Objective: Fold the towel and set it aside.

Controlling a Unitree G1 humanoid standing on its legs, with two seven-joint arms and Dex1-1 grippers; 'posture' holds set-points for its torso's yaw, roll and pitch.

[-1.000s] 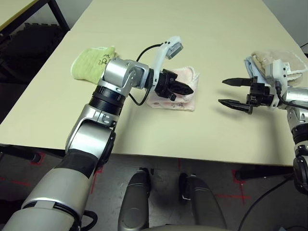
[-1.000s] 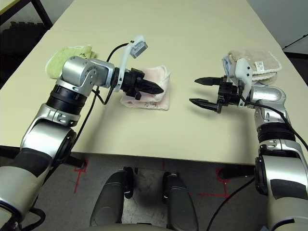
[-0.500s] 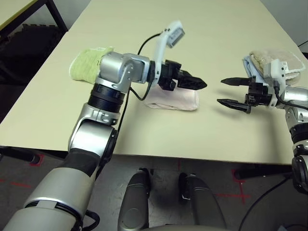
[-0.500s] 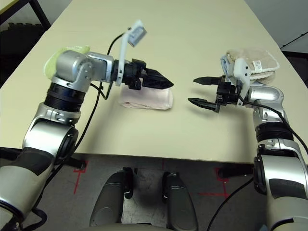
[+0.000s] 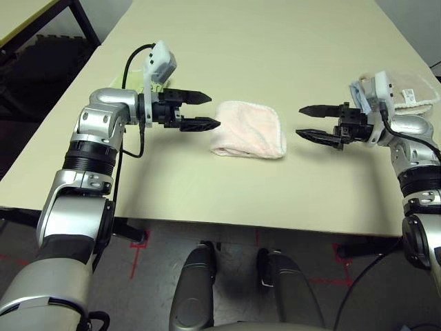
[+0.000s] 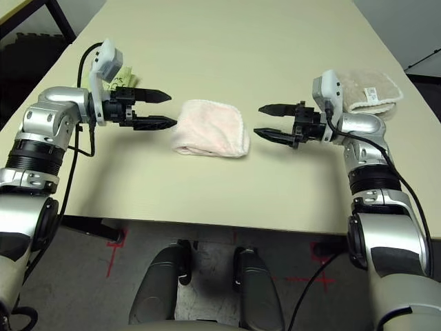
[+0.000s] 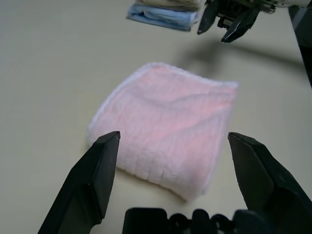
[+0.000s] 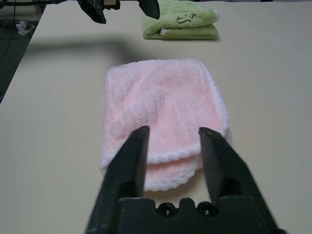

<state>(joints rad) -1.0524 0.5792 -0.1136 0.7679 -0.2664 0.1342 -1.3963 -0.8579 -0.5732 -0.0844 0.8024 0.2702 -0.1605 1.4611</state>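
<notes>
pink towel [image 5: 248, 129] lies folded mid-table between both grippers, untouched. left gripper [image 5: 204, 111] jaws wide, empty; right gripper [image 6: 266, 121] narrower gap, empty, just right of towel. to set aside: pinch the stacked right edge through all layers, lift level so fold holds.

Big pale desk [image 5: 275, 62]. Green folded towel [image 8: 179, 19] with black writing, lying flat on it. Beige towel [image 6: 372, 88] with a small white tag, stacked on a light blue one [image 7: 163, 15]. Red tape marks [image 5: 324, 279] on grey floor.
</notes>
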